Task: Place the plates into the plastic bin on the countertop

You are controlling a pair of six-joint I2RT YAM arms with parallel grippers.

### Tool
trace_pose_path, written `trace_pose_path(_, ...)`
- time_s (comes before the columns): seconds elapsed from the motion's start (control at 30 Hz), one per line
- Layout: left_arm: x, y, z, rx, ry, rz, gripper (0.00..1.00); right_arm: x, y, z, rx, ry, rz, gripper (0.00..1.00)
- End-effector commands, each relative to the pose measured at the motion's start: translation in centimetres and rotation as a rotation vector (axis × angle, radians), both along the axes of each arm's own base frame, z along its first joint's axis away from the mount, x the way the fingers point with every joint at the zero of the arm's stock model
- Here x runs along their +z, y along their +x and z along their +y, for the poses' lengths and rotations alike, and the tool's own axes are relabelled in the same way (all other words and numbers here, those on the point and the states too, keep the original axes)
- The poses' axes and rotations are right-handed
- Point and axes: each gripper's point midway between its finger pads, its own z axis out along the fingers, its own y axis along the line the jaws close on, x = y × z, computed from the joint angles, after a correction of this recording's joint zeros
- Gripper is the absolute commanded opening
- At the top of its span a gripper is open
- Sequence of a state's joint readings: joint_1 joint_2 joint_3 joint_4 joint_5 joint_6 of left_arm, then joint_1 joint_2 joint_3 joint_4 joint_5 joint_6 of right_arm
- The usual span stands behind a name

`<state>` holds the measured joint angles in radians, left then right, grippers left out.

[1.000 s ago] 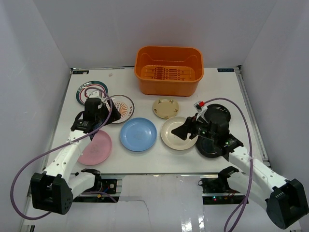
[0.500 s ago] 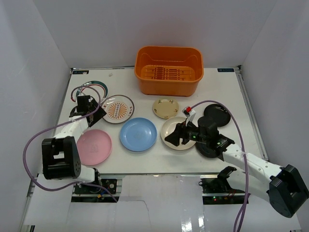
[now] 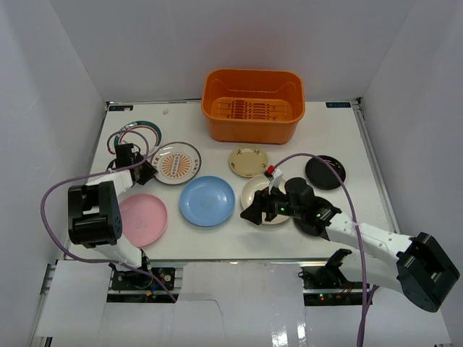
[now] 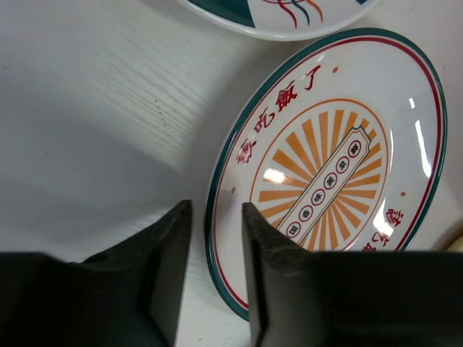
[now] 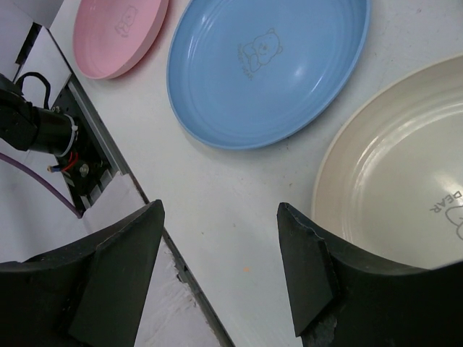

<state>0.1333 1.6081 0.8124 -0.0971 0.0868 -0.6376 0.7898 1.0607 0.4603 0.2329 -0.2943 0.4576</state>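
The orange plastic bin (image 3: 252, 105) stands empty at the back of the white countertop (image 3: 347, 137). My left gripper (image 3: 145, 172) (image 4: 215, 210) is narrowly open, its jaws straddling the left rim of a white sunburst-patterned plate (image 3: 176, 163) (image 4: 340, 166). A second patterned plate (image 3: 134, 137) (image 4: 289, 14) lies behind it. My right gripper (image 3: 253, 212) (image 5: 218, 210) is wide open and empty, low over the table between the blue plate (image 3: 207, 201) (image 5: 268, 65) and the cream plate (image 3: 266, 195) (image 5: 405, 195). The pink (image 3: 143, 219), tan (image 3: 247, 161) and black (image 3: 325, 172) plates lie flat.
A second black plate is mostly hidden under my right arm. White walls enclose the table on three sides. The near table edge and dark rail (image 5: 87, 144) lie just below my right gripper. Purple cables (image 3: 58, 210) trail from both arms.
My right gripper has moved left, from over the cream plate to its near left edge. My left gripper has shifted left to the sunburst plate's rim.
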Motion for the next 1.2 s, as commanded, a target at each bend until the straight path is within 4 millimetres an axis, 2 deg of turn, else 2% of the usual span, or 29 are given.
trace_pose_path(0.0,0.5,1.2,-0.3,0.007,-0.029,-0.055,0.41,2.4,0.9,1.5,-0.006,0.048,-0.066,0.70)
trace_pose_path(0.07,0.0,0.9,-0.5,0.020,-0.049,-0.051,0.38,2.6,0.9,1.9,-0.001,0.050,-0.061,0.70)
trace_pose_path(0.13,0.2,1.1,-0.3,0.037,-0.047,-0.079,0.27,2.8,0.9,2.2,-0.005,0.054,-0.051,0.70)
trace_pose_path(0.2,0.0,0.6,-0.2,0.056,-0.049,-0.081,0.14,3.2,1.1,2.6,-0.006,0.062,-0.049,0.70)
trace_pose_path(0.23,0.3,0.5,-0.2,0.061,-0.044,-0.090,0.00,3.4,1.1,2.7,-0.008,0.068,-0.043,0.70)
trace_pose_path(0.33,1.2,0.1,-0.3,0.079,-0.058,-0.117,0.00,3.9,1.3,3.0,-0.017,0.079,-0.041,0.72)
trace_pose_path(0.37,3.0,0.2,-0.3,0.080,-0.061,-0.171,0.00,4.1,1.4,3.1,-0.030,0.089,-0.027,0.74)
trace_pose_path(0.4,3.6,0.0,-0.5,0.087,-0.073,-0.188,0.00,4.3,1.5,3.3,-0.029,0.096,-0.022,0.78)
trace_pose_path(0.43,4.8,0.1,-0.6,0.086,-0.078,-0.225,0.00,4.6,1.7,3.6,-0.029,0.108,-0.021,0.88)
trace_pose_path(0.47,7.2,0.1,-0.7,0.079,-0.080,-0.293,0.00,4.7,1.8,3.8,-0.038,0.117,-0.003,0.93)
trace_pose_path(0.5,8.5,0.1,-0.9,0.076,-0.088,-0.329,0.00,4.3,2.1,4.1,-0.045,0.109,0.011,0.96)
trace_pose_path(0.53,9.7,0.0,-1.3,0.067,-0.113,-0.365,0.00,5.3,2.6,4.6,-0.050,0.126,0.006,0.99)
trace_pose_path(0.57,10.9,-0.2,-1.7,0.052,-0.127,-0.408,0.00,5.6,2.8,5.0,-0.053,0.134,0.008,0.97)
trace_pose_path(0.6,13.2,-0.7,-2.2,0.029,-0.140,-0.481,0.00,5.2,3.1,5.4,-0.057,0.129,0.030,0.96)
trace_pose_path(0.67,14.0,-1.8,-3.3,-0.010,-0.184,-0.520,0.00,7.1,4.2,6.5,-0.065,0.163,0.017,0.92)
trace_pose_path(0.7,15.2,-2.5,-3.7,-0.031,-0.189,-0.557,0.00,6.7,4.7,7.1,-0.070,0.156,0.037,0.91)
trace_pose_path(0.73,14.8,-3.2,-4.1,-0.048,-0.193,-0.545,0.00,7.0,5.1,7.5,-0.076,0.161,0.038,0.90)
trace_pose_path(0.83,15.5,-4.8,-5.8,-0.141,-0.229,-0.559,0.00,8.8,7.3,8.6,-0.139,0.188,0.028,0.90)
trace_pose_path(0.87,15.5,-5.6,-6.8,-0.195,-0.255,-0.558,0.00,9.9,8.2,9.0,-0.163,0.205,0.011,0.90)
trace_pose_path(1.0,17.4,-7.8,-8.7,-0.304,-0.301,-0.616,0.00,10.0,10.8,9.9,-0.224,0.202,0.018,0.90)
trace_pose_path(1.17,19.2,-9.4,-10.2,-0.366,-0.383,-0.650,0.00,7.9,13.4,8.3,-0.333,0.168,0.064,0.91)
